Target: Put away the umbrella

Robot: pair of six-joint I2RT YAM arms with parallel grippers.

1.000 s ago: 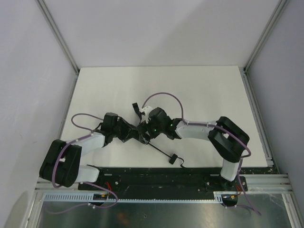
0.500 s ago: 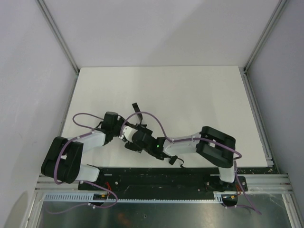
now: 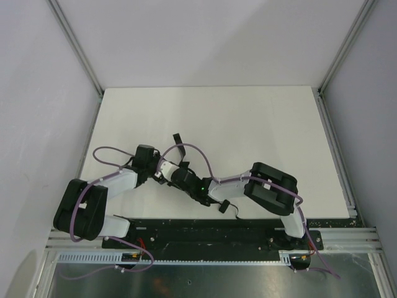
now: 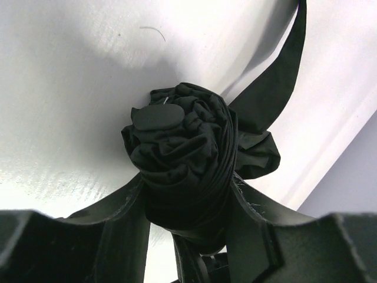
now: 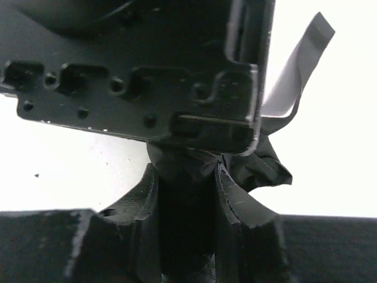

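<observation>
The black folded umbrella (image 3: 227,207) lies near the table's front edge; its small handle with cord pokes out by the right arm. In the left wrist view its bunched canopy (image 4: 177,147) faces me end on, with a round cap on top and a strap (image 4: 277,76) trailing away. My left gripper (image 4: 187,180) (image 3: 162,176) is shut on this bundle. My right gripper (image 5: 186,171) (image 3: 181,178) sits right behind the left one, and its fingers press on the dark fabric (image 5: 259,168) from both sides. The left gripper's black body (image 5: 135,71) fills the top of the right wrist view.
The white table (image 3: 248,124) is bounded by grey walls and metal corner rails. A black base plate (image 3: 211,231) runs along the near edge. The right arm's purple cable (image 3: 198,154) loops over both grippers. The right arm's elbow (image 3: 270,186) is folded close to its base.
The right arm has folded back and slid its gripper left and nearer along the umbrella, then closed its jaws on the fabric. The left gripper has kept its hold and barely moved.
</observation>
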